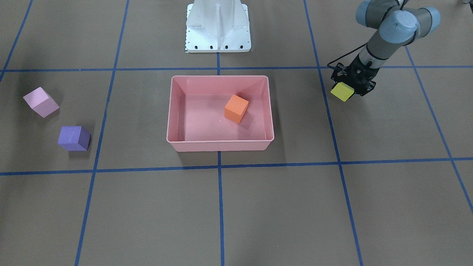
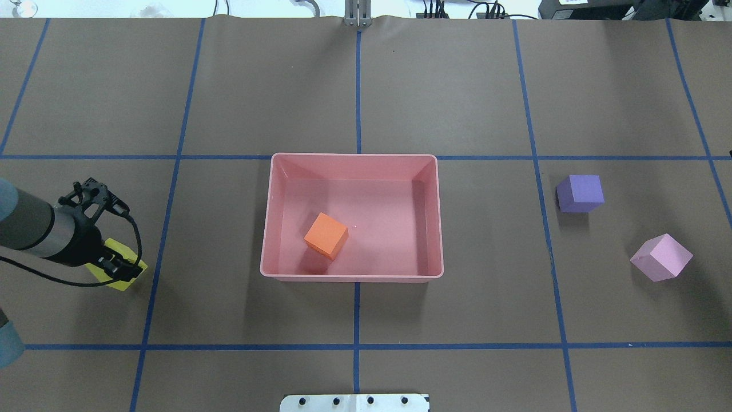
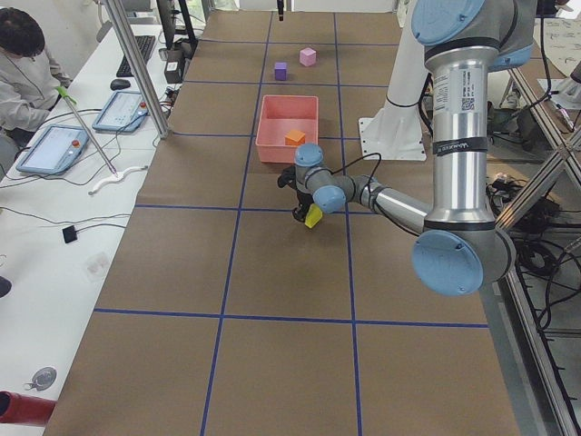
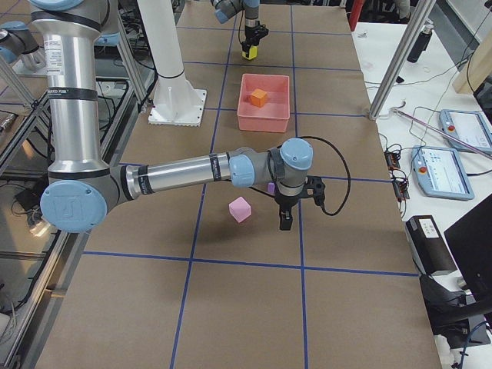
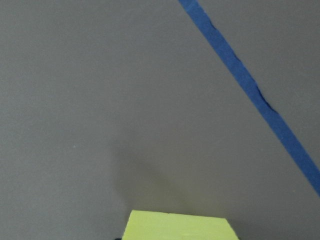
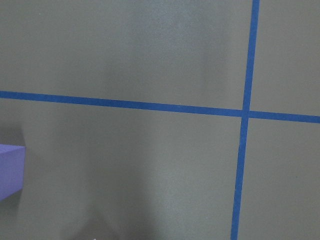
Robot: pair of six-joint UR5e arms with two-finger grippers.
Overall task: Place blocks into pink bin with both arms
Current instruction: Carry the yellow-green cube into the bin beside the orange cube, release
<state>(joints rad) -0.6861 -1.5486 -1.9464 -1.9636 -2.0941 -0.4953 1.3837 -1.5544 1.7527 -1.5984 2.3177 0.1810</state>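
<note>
Yellow block (image 5: 177,226) being held in L gripper (image 1: 347,89), well apart from pink bin (image 1: 221,146).
Prob. light, stiff, matte; flat opp. faces suiting the grip. Orange block (image 1: 236,108) lying in bin; R gripper (image 4: 286,219) jaws: wide open.

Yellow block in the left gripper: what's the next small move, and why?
Probably carry the yellow block sideways toward the pink bin, high enough to clear its wall. The left gripper is shut on it, it looks tilted and lifted off the table, and it is well outside the bin. Only the orange block lies in the bin, with bare floor beside it.
</note>
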